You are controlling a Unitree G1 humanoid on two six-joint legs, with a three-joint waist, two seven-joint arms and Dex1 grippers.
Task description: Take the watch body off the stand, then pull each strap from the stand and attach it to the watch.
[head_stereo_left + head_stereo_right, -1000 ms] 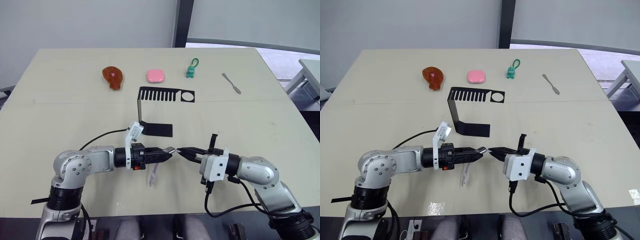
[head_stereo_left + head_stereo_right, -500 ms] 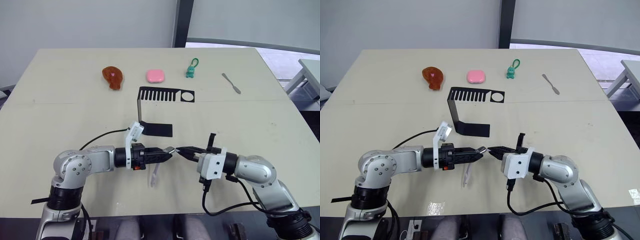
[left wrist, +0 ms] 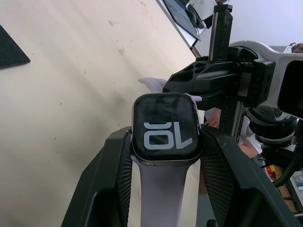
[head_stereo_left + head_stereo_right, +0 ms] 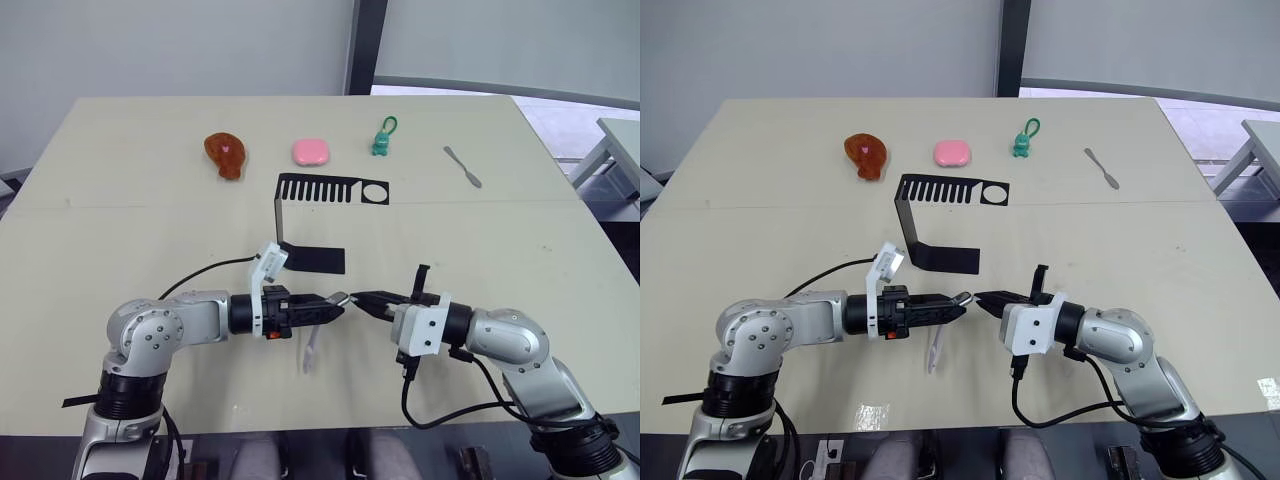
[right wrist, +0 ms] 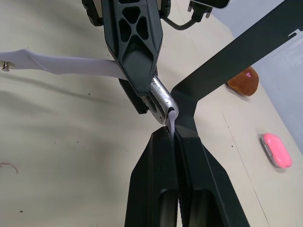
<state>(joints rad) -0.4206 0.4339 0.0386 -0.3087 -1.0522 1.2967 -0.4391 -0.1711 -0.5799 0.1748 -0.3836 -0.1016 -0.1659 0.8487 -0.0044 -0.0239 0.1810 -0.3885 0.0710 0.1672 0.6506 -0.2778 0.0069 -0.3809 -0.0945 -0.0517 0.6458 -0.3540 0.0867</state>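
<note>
My left gripper [image 4: 334, 304] is shut on the watch body [image 3: 165, 127], a black rounded-square case whose dark screen shows light digits. One pale lavender strap [image 4: 310, 350] is attached to the watch and hangs from it down to the table; it is also the pale band [image 5: 61, 64] in the right wrist view. My right gripper [image 4: 360, 297] faces the left one tip to tip. It is shut on the second strap [image 5: 172, 122], whose end touches the case's metal edge. The black stand [image 4: 300, 215] sits behind both grippers with nothing on it.
Along the far side of the table lie a brown drumstick toy [image 4: 226, 153], a pink rounded block [image 4: 311, 151], a green keychain figure [image 4: 383, 140] and a grey metal spatula [image 4: 463, 166]. Cables trail from both wrists back to their own arms.
My right arm has edged left, bringing its strap end closer against the watch. The left gripper and the watch have stayed in place.
</note>
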